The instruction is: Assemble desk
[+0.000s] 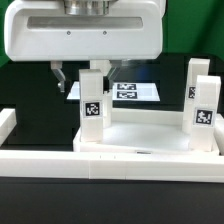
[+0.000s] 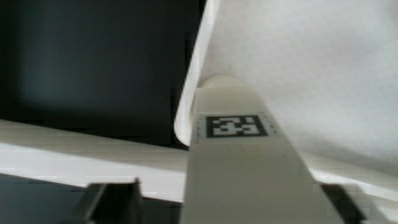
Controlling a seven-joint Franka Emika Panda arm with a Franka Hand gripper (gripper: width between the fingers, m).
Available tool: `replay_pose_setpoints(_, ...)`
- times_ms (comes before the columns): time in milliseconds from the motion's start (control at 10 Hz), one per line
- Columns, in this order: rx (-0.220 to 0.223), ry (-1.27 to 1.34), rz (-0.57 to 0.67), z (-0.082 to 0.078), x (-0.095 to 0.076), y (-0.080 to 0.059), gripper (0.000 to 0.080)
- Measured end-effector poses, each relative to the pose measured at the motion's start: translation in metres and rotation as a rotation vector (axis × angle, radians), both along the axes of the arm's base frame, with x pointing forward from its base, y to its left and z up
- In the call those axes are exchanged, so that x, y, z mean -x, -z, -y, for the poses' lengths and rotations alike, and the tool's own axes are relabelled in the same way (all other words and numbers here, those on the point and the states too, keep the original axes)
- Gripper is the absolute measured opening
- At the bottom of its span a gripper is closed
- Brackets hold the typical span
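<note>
**Top** (image 1: 140, 150): white tray with a raised rim, lying flat on the black table (image 1: 20, 90), near the front of the exterior view. In the wrist view it shows as a broad white surface (image 2: 320, 90) with a curved edge.

**Left leg** (image 1: 92, 110): square white post with a black-and-white tag, standing upright at the top's corner on the exterior view's left. In the wrist view the same leg (image 2: 240, 150) runs up the middle of the picture, tag facing the camera, its far end meeting the top's curved edge.

**Right legs**: one tagged leg (image 1: 205, 118) stands upright at the top's corner on the exterior view's right; another (image 1: 195, 82) stands behind it, further back.

**Gripper** (image 1: 80, 82): hangs below the white arm housing (image 1: 80, 30), directly above and around the upper end of the left leg. One dark finger (image 1: 60, 80) shows a clear gap away from the leg on the exterior view's left; the other shows just beside the leg on the right. In the wrist view both fingertips (image 2: 111, 202) flank the leg, with a clear gap on the left and almost none on the right. Jaws partly spread either side of the leg; whether the right one presses on it I cannot tell.

**Marker board** (image 1: 135, 91): flat white sheet with tags, lying on the table behind the top.

**Rail** (image 1: 6, 125): white, at the exterior view's left edge.
</note>
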State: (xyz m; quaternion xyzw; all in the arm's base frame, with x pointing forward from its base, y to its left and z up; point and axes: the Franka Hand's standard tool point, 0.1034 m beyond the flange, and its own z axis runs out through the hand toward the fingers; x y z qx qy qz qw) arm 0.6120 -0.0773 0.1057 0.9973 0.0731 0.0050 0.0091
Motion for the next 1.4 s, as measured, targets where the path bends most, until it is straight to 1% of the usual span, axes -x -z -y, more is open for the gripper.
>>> replay_pose_setpoints(100, 0.0, 0.024, 0.0, 0.0002, 0.0, 0.0002, 0.0291)
replay_pose_setpoints(200, 0.0, 0.025, 0.0, 0.0004, 0.0001, 0.0003, 0.0291)
replay_pose_setpoints(400, -0.002, 0.153, 0.002, 0.0003, 0.0001, 0.0004, 0.0291)
replay_pose_setpoints(900, -0.007, 0.522, 0.009, 0.0, 0.0001, 0.0005, 0.0291)
replay_pose_setpoints(1100, -0.017, 0.674, 0.011, -0.0006, 0.0, 0.0008, 0.0291)
replay_pose_setpoints(1200, -0.05, 0.797, 0.011, -0.0002, 0.0013, 0.0027, 0.0291)
replay_pose_setpoints(1400, -0.08, 0.971, 0.009, 0.0021, 0.0018, 0.0031, 0.0291)
